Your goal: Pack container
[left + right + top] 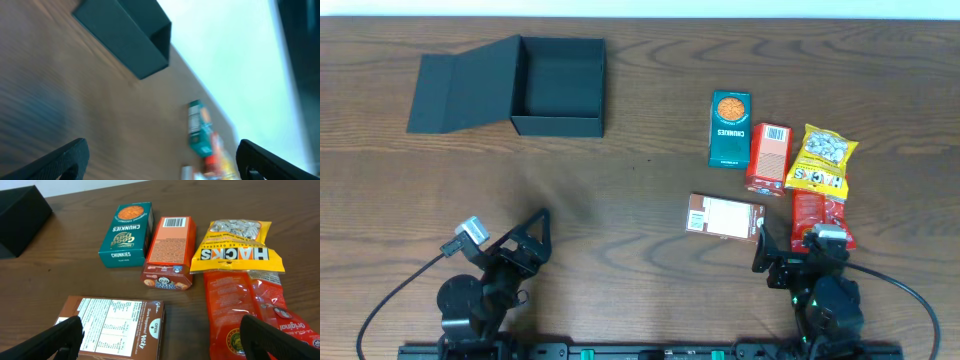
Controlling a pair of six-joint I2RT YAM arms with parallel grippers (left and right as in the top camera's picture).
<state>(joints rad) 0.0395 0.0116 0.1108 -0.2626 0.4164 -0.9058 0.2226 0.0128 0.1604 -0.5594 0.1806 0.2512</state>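
Container [558, 125] sits lid-open at the far left of the table [640, 215], well ahead of the left gripper [533, 236] and further still from the right gripper [790, 250]. Both jaws gape wide, holding nothing; the right hangs by the snacks [770, 160].

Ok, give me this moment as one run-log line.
container: lid open, empty | snack packs: five, all outside it | left pincer: open, empty | right pincer: open, empty, by Pocky box

Left wrist view blurs the snack packs [201, 136]; right wrist view crops the container [20, 217].
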